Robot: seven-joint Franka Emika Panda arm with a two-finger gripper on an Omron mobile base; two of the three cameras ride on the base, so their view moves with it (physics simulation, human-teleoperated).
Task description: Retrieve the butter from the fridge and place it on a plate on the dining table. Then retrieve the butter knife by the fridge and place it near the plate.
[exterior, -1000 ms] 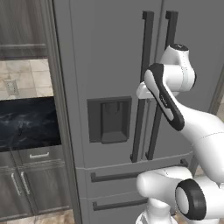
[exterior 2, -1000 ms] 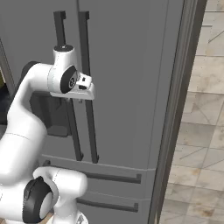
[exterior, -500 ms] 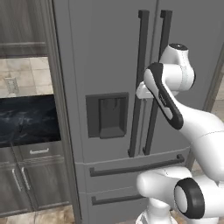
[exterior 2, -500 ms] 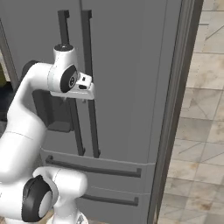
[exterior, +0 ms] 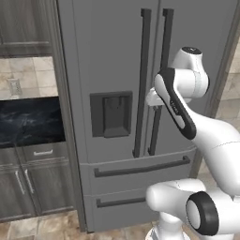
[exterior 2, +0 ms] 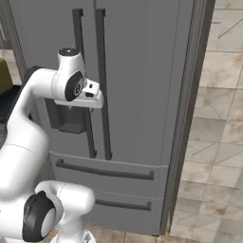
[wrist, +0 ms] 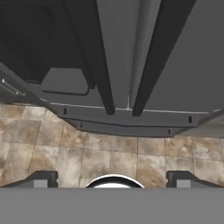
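Observation:
The tall grey fridge (exterior: 108,56) (exterior 2: 142,71) stands right in front of me with both upper doors shut. Its two dark vertical bar handles (exterior: 143,79) (exterior 2: 102,71) run down the middle. My gripper (exterior: 152,98) (exterior 2: 93,95) hovers at mid-height just before the right handle (exterior: 161,56). It is open and holds nothing. In the hand view the fingertips (wrist: 41,177) stand wide apart below the lower ends of the two handles (wrist: 94,52). The butter, the plate, the dining table and the butter knife are out of view.
A dispenser recess (exterior: 110,112) sits in the left door, and two drawers (exterior: 140,168) lie below. Left of the fridge are a black marbled panel (exterior: 28,122) and grey cabinets (exterior: 42,187). A tall grey side panel (exterior 2: 190,118) and tiled wall (exterior 2: 213,166) lie to the right.
The jaws are still wide open in front of the handle. The whole picture has drifted slightly, so the base has moved a little.

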